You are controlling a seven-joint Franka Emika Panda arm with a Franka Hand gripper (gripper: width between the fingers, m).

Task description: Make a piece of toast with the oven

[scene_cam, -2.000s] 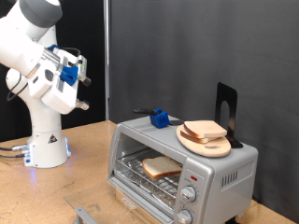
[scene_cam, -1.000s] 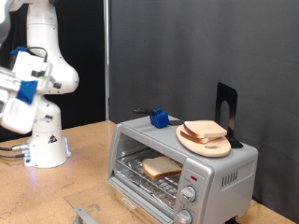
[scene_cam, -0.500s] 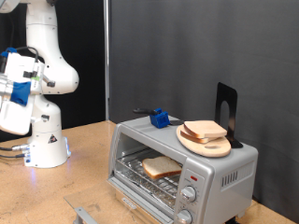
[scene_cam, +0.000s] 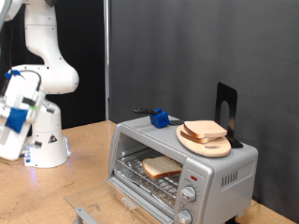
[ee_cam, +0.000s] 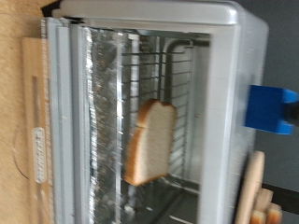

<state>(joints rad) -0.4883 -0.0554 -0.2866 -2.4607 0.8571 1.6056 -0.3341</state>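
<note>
The silver oven (scene_cam: 220,173) stands at the exterior view's right with its door folded down. A slice of toast (scene_cam: 161,167) lies flat on the wire rack inside. The wrist view looks straight into the oven (ee_cam: 234,56) and shows the toast (ee_cam: 149,142) on the rack, with the opened door (ee_cam: 56,103) in front. My gripper (scene_cam: 11,131) hangs at the exterior view's far left edge, well away from the oven, with nothing seen in it. Its fingers do not show in the wrist view.
A round wooden plate (scene_cam: 217,147) with two more bread slices (scene_cam: 204,130) sits on the oven's top, beside a blue object (scene_cam: 161,119) and a black stand (scene_cam: 225,107). The robot's white base (scene_cam: 47,145) stands on the wooden table at the left.
The arm has swung from upper left down to the far left edge, lowering the hand. The oven, the toast and the plate have not moved.
</note>
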